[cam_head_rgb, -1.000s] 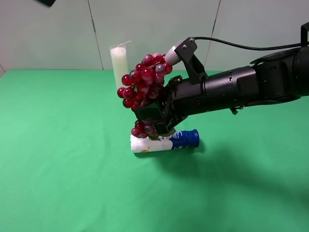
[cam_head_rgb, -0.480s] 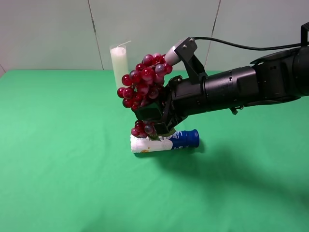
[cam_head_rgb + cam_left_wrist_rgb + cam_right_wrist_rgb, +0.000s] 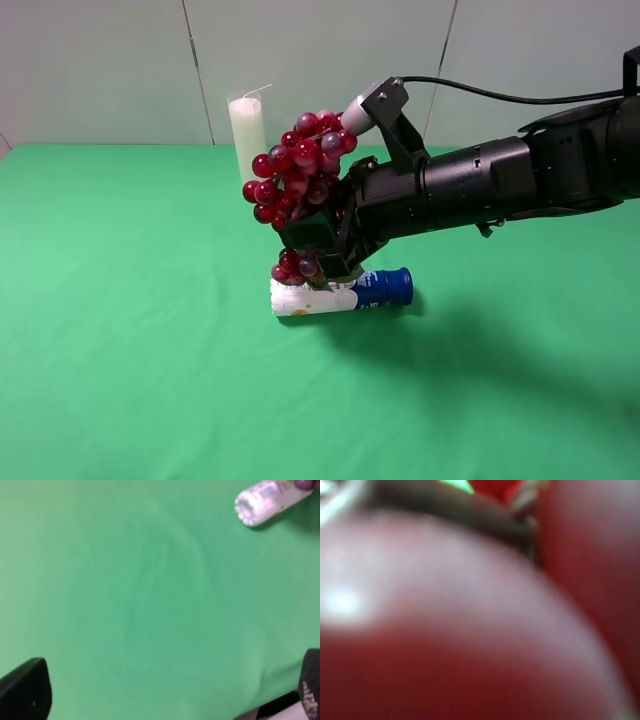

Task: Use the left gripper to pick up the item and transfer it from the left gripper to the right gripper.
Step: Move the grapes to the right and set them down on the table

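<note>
Mid-counter (image 3: pixel 130 350), lying on its side: bottle (image 3: pixel 340 291). Directly above it, clamped in the jaws of the right gripper (image 3: pixel 325 245) reaching in from the right: grapes (image 3: pixel 300 175), most rising up-left of the jaws, a few hanging just over the bottle. Behind, upright near the back edge: candle (image 3: pixel 246 137). Over bare counter, apart from the bottle: left gripper (image 3: pixel 168 690).

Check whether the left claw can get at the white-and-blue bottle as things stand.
Probably yes, from the side: the left claw is open, and only green cloth lies between it and the bottle's white end. From above, likely not: the right claw holds the grape bunch over the bottle.
</note>
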`<state>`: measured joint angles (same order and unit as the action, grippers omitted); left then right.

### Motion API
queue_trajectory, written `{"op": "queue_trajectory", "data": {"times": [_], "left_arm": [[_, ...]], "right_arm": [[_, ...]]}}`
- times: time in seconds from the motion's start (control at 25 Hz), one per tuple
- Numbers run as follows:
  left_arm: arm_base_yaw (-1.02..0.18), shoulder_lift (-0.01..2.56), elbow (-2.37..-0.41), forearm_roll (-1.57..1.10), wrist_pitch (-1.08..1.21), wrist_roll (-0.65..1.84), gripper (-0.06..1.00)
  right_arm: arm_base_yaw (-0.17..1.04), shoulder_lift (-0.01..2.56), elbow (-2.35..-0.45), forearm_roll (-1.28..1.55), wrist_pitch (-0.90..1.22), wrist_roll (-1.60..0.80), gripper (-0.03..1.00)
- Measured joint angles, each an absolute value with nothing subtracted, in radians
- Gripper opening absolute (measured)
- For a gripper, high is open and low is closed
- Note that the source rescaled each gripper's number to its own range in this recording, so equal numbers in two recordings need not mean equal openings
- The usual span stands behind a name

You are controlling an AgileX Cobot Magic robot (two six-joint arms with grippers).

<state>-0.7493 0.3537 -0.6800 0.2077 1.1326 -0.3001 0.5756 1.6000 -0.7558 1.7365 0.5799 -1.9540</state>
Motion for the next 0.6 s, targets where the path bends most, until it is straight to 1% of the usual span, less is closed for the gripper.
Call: {"op": "queue_trajectory", "data": {"times": [0.2,0.48,0.6], "left_arm": [[-0.749,0.188,-0.554,0.200,1.085,-0.302,1.00],[-0.749,0.057,-0.512,0.189,1.073,-0.263,1.00],[-0.749,0.032,-0.484,0.135,1.073,-0.222,1.00]], "right_arm": [[0.576,1.600,-0.756,1.737,0.580,-1.925,0.02],[0.576,1.600,-0.756,1.737,0.580,-1.922,0.02],[0.576,1.600,-0.756,1.737,0.574,-1.921,0.02]]}}
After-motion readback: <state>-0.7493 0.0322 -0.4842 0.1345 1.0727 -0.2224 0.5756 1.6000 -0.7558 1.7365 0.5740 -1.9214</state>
